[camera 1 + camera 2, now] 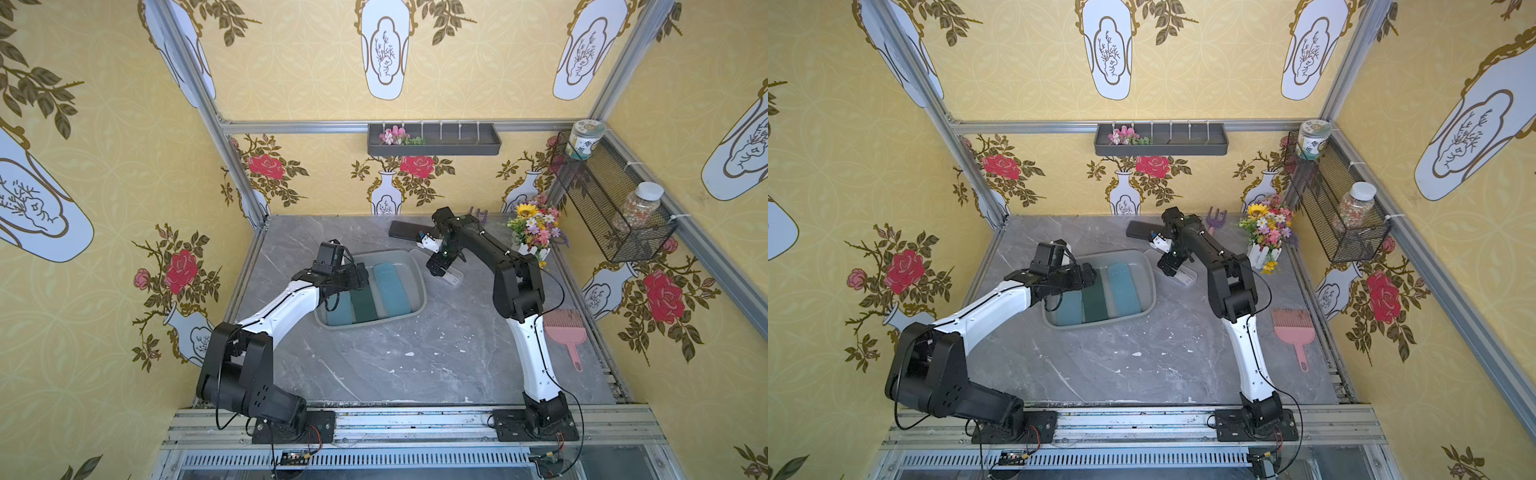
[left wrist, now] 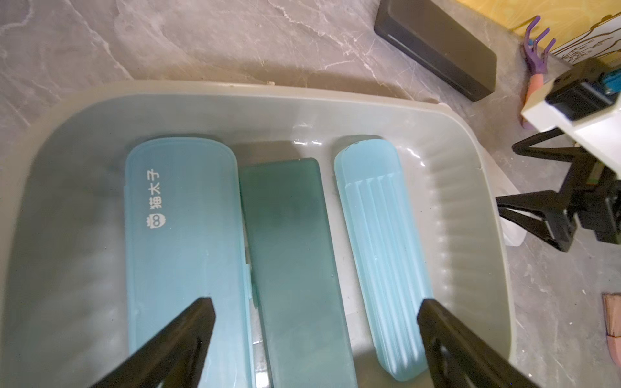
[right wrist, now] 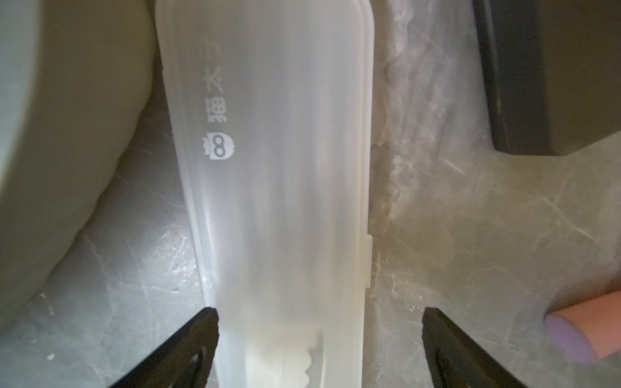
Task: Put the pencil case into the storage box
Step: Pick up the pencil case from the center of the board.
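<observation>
pencil case (image 3: pixel 275 168): clear, flat on the tabletop (image 1: pixel 374 365), just beside the storage box (image 2: pixel 302 89), at its 3 o'clock.
right fingers (image 3: pixel 201 336): wide open, one each side of it (no squeeze yet).
left fingers (image 2: pixel 195 322): open, empty, over the box.
step: grabbing.
next: I think close, lift, carry toward 9 o'clock.

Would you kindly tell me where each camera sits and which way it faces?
Top views: high above the arms' bases, looking down toward the back wall; both arms show, with left gripper and right gripper.
Left wrist: on the left arm, looking down into the shallow grey-green plastic storage box; its open fingers show.
Right wrist: on the right arm, looking down at the frosted white plastic pencil case; open fingers straddle it.
Shared: both wrist views show the box and the black rectangular case.
</observation>
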Controlling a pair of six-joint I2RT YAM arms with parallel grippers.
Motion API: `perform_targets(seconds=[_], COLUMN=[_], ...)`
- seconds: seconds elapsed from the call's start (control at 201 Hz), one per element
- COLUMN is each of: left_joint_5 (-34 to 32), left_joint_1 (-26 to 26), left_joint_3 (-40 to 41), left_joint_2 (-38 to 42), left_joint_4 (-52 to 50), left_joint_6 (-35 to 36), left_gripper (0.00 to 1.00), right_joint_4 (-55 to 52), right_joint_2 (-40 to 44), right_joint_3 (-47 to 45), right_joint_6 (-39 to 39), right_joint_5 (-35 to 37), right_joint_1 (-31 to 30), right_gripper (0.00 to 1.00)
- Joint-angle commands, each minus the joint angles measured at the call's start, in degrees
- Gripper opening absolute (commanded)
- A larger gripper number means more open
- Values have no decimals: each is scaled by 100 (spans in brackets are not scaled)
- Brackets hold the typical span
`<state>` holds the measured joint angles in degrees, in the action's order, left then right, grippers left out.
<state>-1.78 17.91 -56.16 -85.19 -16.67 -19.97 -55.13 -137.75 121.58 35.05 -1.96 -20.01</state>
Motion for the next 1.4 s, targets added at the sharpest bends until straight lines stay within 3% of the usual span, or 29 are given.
perform_targets(seconds=[0.0, 0.244, 0.468, 0.597, 0.797, 1.026, 1.394], left_joint_5=[-147, -806, -798, -968, -1050, -1000, -965], left_joint_1=[0, -19, -42, -47, -37, -39, -46], left_joint_3=[-6, 2, 10, 26, 80, 105, 131], left_joint_2=[42, 199, 239, 243, 255, 299, 329], left_joint_4=[-143, -405, -408, -455, -421, -409, -381], left_joint_6=[-33, -185, -181, -165, -157, -161, -157], left_gripper=[100, 100, 100, 100, 100, 100, 100], right_joint_4=[29, 46, -41, -220, -31, 352, 276], right_joint_2=[-124, -383, -457, -412, 91, 690, 1079], right_joint_3=[70, 172, 165, 142, -946, -1865, -2018], right_joint_6=[160, 195, 189, -27, -324, -677, -1200], right_joint_5=[-75, -185, -370, -381, -181, -37, 11], right_joint_1=[-28, -70, -17, 124, 310, 361, 418], right_gripper=[97, 97, 100, 82, 72, 72, 72])
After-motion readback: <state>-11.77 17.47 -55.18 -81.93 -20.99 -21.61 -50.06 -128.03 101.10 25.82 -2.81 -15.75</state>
